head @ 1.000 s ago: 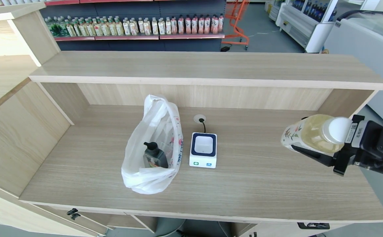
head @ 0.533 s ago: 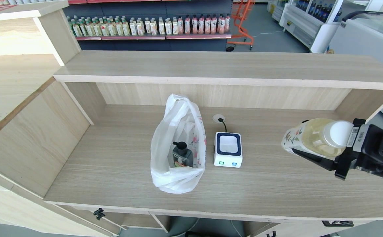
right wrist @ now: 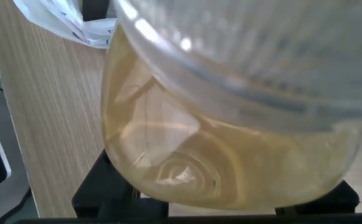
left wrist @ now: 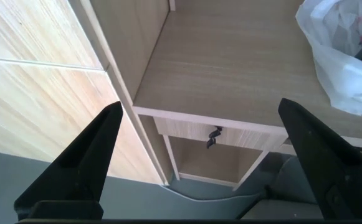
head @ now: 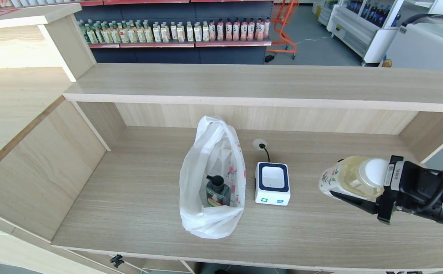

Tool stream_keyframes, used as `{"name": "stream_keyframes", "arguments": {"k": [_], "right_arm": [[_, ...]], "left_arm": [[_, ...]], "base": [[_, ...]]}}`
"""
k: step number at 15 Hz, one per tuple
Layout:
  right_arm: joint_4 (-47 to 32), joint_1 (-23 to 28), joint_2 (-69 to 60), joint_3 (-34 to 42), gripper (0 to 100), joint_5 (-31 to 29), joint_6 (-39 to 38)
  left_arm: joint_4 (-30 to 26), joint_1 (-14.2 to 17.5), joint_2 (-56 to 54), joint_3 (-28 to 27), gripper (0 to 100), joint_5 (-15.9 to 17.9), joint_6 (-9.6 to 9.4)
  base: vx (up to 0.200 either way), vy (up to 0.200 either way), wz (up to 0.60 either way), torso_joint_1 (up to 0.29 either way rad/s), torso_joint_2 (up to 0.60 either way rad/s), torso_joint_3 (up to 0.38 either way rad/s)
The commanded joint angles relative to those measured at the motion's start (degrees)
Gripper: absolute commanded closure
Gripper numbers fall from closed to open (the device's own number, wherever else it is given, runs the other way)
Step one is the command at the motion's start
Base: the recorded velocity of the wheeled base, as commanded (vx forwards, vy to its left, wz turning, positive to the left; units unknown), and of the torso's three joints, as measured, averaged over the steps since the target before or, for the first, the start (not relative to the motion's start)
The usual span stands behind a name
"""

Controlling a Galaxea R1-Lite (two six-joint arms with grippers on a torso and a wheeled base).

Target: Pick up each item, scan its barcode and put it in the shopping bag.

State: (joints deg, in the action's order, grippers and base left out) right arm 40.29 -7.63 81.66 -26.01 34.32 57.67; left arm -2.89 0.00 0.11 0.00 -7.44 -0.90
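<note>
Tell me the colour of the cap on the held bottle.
The cap is white, on the bottle of yellowish liquid; the head view shows it best.

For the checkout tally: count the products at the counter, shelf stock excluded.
2. A dark pump bottle stands inside the white shopping bag; a yellowish drink bottle is gripped in the right tool above the counter's right side. The bag's folds may hide more.

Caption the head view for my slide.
Right gripper holds a yellowish drink bottle over the counter, right of scanner and shopping bag.
</note>
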Motion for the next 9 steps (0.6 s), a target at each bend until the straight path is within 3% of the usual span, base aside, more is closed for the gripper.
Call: {"name": "stream_keyframes", "arguments": {"k": [1,9], "right_arm": [[0.1,-0.1,3.9,-1.5,100,0.1,0.1],[0.3,-0.3,13.5,-6.5,100,9.6,1.7]], "left_arm": [[0.0,0.0,0.0,0.0,0,0.0,0.2],[0.0,0.0,0.0,0.0,0,0.0,0.2]], "base": [[0.0,0.0,0.0,0.0,0.0,0.0],[0.0,0.0,0.0,0.0,0.0,0.0]]}}
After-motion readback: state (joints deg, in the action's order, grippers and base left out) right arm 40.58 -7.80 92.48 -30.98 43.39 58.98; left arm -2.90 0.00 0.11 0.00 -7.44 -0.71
